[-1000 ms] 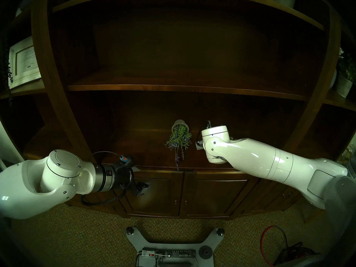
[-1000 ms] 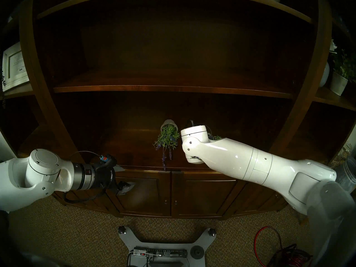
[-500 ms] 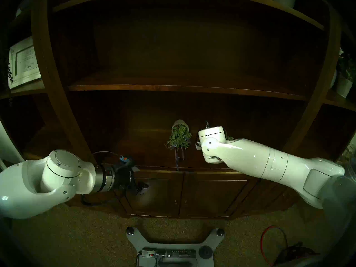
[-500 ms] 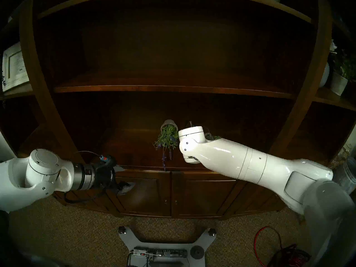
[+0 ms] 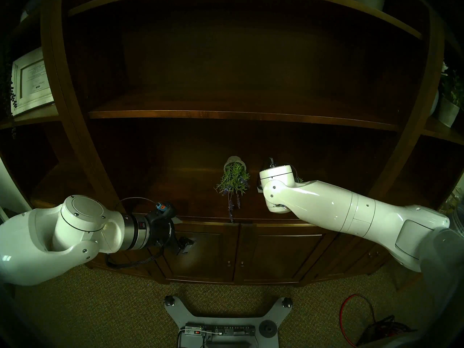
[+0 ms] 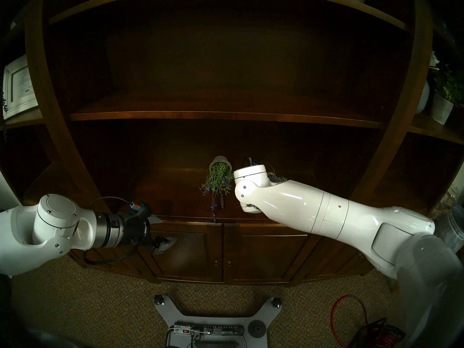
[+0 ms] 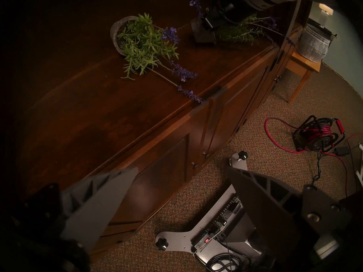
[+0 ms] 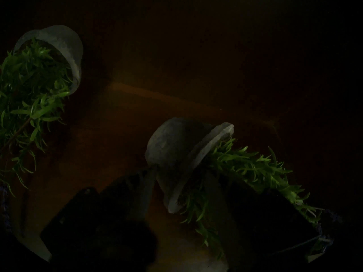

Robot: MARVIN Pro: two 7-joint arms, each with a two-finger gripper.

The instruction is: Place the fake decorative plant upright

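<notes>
Fake plant [image 8: 182, 153] lies tipped over just right of the other toppled pot [image 8: 59, 49], foliage trailing away from it, and my right gripper [image 8: 184, 175] straddles its pot crosswise, jaws spread; whether they pinch, I cannot tell.

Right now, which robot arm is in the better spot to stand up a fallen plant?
The right. Its pincer already straddles the second tipped potted plant, fingers on either side of the gray pot. The left pincer hangs open off the cabinet's front edge, away from both plants.
</notes>
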